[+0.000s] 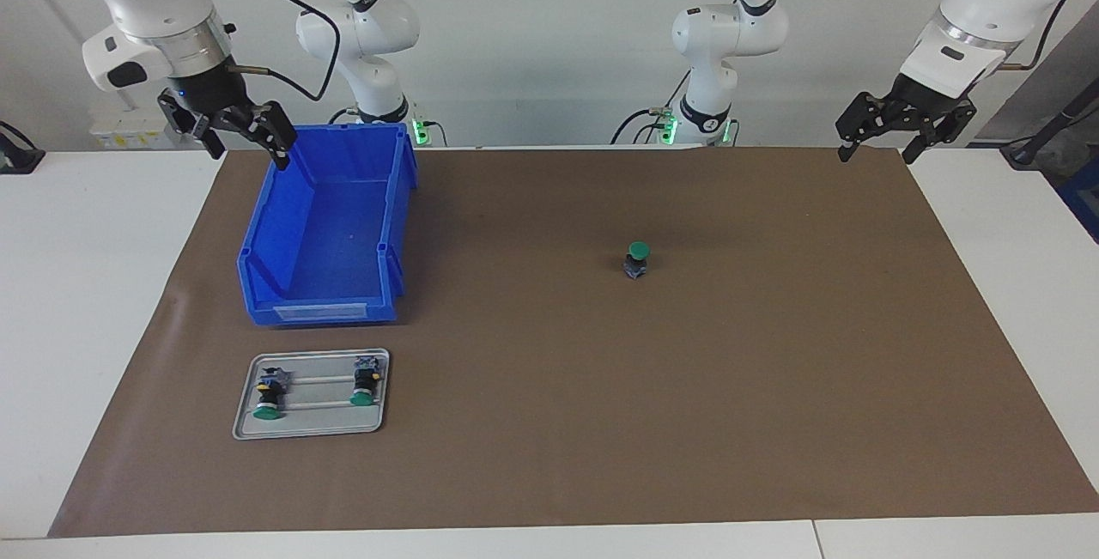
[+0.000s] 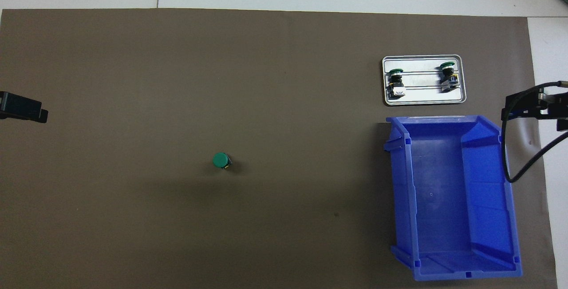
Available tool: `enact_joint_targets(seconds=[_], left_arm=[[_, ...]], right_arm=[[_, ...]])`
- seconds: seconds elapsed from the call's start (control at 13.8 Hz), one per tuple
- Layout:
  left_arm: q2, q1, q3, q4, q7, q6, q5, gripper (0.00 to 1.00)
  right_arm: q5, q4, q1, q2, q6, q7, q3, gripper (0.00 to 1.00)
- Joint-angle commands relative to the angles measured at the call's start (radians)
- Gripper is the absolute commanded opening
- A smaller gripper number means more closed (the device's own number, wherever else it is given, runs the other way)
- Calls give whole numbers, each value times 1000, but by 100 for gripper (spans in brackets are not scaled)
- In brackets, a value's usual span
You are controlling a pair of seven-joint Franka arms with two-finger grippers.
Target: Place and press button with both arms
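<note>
The right gripper (image 1: 245, 140) hangs in the air with its two black fingers spread wide and nothing between them, near the end of the blue bin (image 1: 330, 228) that lies farthest from the robots, at the right arm's end of the table. In the overhead view only a part of this gripper (image 2: 532, 107) shows at the edge, with a black cable looping down beside the bin (image 2: 452, 200). The left gripper (image 1: 903, 131) is also up in the air and open, empty, over the edge of the brown mat (image 1: 601, 422) at the left arm's end of the table; from above just its tip (image 2: 24, 109) reaches into the picture. Both arms wait, well apart from everything on the mat (image 2: 177, 80). The button (image 1: 636, 260) stands upright by itself on the mat, green cap on top, about midway across the table and somewhat toward the left arm's end (image 2: 221, 160). The bin is empty, its open end turned away from the robots. Just beside that open end, farther from the robots, lies a flat metal tray (image 1: 309, 430) (image 2: 421, 100) holding two more buttons (image 1: 269, 394) (image 1: 365, 380) on their sides, apart from each other (image 2: 396, 82) (image 2: 448, 76).
</note>
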Motion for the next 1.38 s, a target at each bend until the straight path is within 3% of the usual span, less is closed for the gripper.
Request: enact_joint_targets(seconds=[0.0,1.31], left_arm=[[-17,4,-11,-15,-1,-4,21,100],[-25,11,-8,-31,-3,-2,21,100]], right_arm=[[2,-29,-4,-25,16,-22,6,100],[2,-29,-4,-25,16,-22,6,100]])
